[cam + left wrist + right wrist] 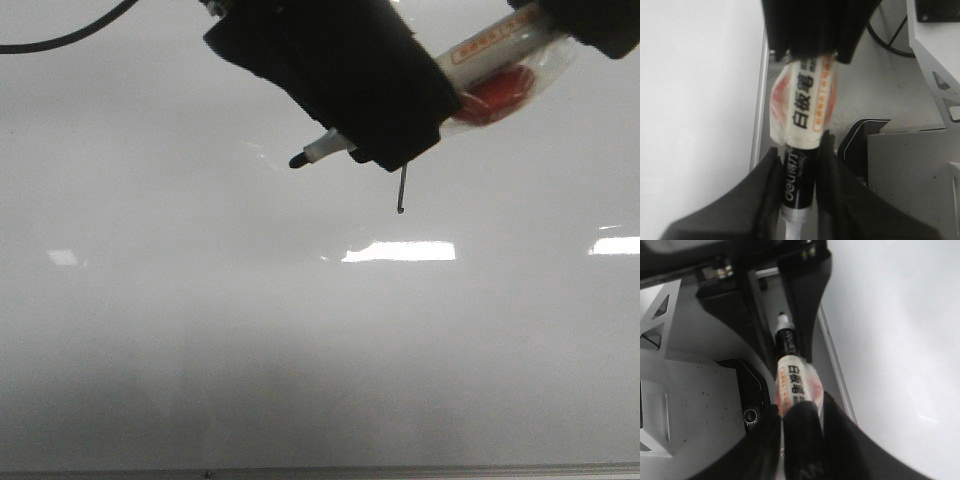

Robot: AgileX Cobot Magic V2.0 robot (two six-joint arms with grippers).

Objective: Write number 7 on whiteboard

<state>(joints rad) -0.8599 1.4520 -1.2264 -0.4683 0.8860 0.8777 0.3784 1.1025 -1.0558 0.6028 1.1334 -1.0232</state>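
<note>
The whiteboard (300, 350) is glossy pale grey and fills the front view. It also shows in the left wrist view (695, 100) and the right wrist view (900, 340). Both grippers hold one marker (500, 45), white-labelled and wrapped in clear plastic with a red patch. My left gripper (385, 160) is shut on its black front part (800, 170), and the bare tip (298, 160) sticks out. My right gripper (590, 25) is shut on its rear end (792, 380). A short thin dark line (402, 190) hangs below the left gripper. No whole number 7 shows.
A thin grey edge strip (320, 472) runs along the board's near side and also shows in the left wrist view (760, 100). Bright glare patches (400, 251) lie on the board. A black cable (60, 40) crosses the far left. Grey robot base parts (910, 175) lie beside the board.
</note>
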